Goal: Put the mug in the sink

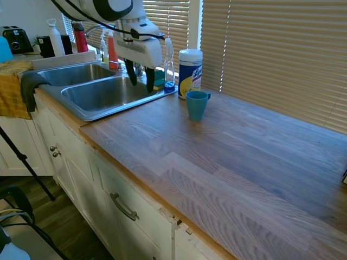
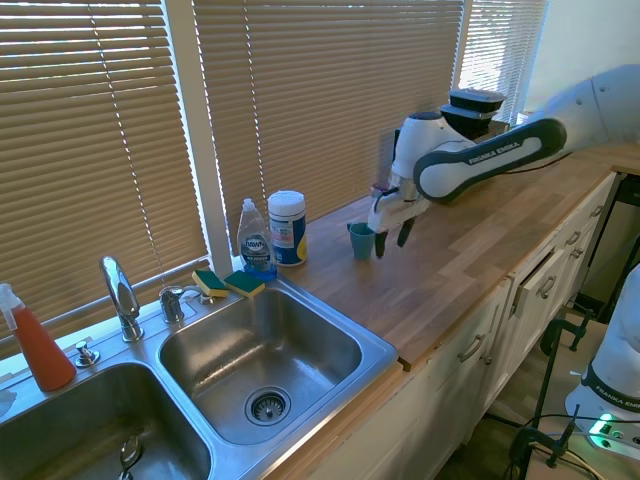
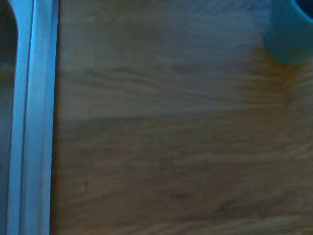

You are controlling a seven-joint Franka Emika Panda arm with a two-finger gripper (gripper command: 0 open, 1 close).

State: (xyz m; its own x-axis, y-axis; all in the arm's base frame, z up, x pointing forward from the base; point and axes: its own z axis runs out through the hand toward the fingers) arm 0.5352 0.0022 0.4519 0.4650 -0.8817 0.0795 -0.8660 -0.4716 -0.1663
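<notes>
- One mug [image 1: 197, 104] stands upright on the wooden tabletop [image 1: 244, 162], just beside one white-and-yellow wipes canister [image 1: 190, 73], outside the sink [image 2: 262, 345].
- One pincer [image 2: 389, 240] hangs above the tabletop close by the mug, fingers spread, holding nothing.
- The sink has two basins; its steel rim meets the tabletop's edge, and the near basin holds nothing.
- Along the back rim: one dish-soap bottle [image 2: 256, 243] and two green-and-yellow sponges [image 2: 228, 283].
- Open wood runs from the mug to the tabletop's front edge.
- The wrist view shows bare wood, the sink rim and a corner of the mug.
</notes>
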